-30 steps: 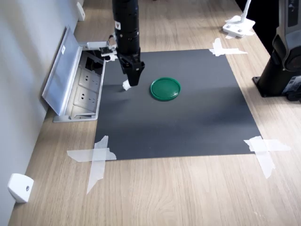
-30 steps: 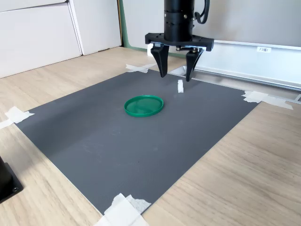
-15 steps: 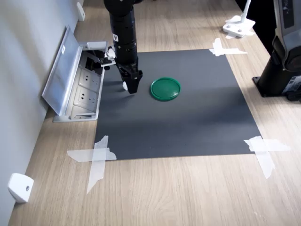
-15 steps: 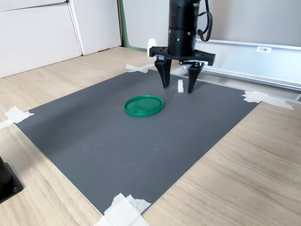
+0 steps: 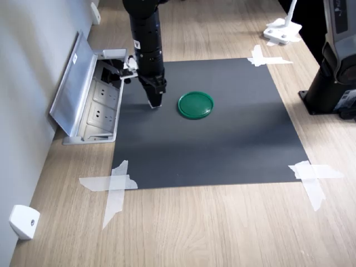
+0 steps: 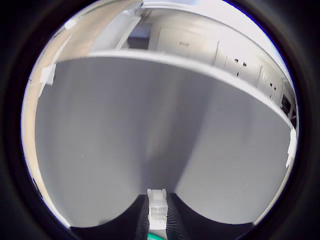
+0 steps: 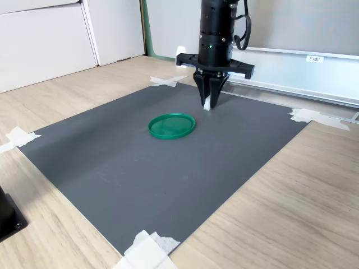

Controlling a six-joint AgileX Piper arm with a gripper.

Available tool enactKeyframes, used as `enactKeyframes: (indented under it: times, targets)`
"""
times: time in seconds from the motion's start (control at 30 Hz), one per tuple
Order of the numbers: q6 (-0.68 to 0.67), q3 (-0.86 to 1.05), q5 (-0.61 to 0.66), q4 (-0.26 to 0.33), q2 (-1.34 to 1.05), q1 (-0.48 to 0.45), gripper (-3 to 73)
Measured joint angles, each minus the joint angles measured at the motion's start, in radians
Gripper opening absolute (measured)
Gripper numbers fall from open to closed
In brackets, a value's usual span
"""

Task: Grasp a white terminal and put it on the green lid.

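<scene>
One terminal (image 7: 207, 104) stands on the dark mat (image 7: 168, 162), pinched between the closed fingers of the single gripper (image 7: 209, 102), whose tips reach down to the mat. One green lid (image 7: 171, 125) lies near it, apart, on the second exterior view's left.

The mat (image 5: 222, 139) looked like matt dark-grey sheet with a fine grain, held by strips of white, papery tape (image 5: 114, 186) on a pale wood-grain table (image 5: 222, 228). The green lid (image 5: 196, 104) was smooth plastic with a slight sheen, and the white terminal (image 6: 157, 208) was moulded plastic. The gripper (image 7: 209, 103) was matt black, and the socket box's flap (image 5: 72, 83) was brushed metal.
</scene>
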Motion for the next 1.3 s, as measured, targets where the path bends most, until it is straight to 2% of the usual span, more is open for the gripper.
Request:
enactKeyframes:
  times: [0.2, 0.7, 0.97, 1.3]
  targets:
    - [0.001, 0.101, -0.032, -0.026, -0.128, 0.0, 8.1]
    - [-0.028, 0.547, -0.172, -0.051, -0.429, 0.0, 8.2]
    - [-0.03, 0.583, -0.29, -0.063, -0.431, 0.0, 8.2]
    - [-0.03, 0.583, -0.308, -0.058, -0.408, 0.0, 8.2]
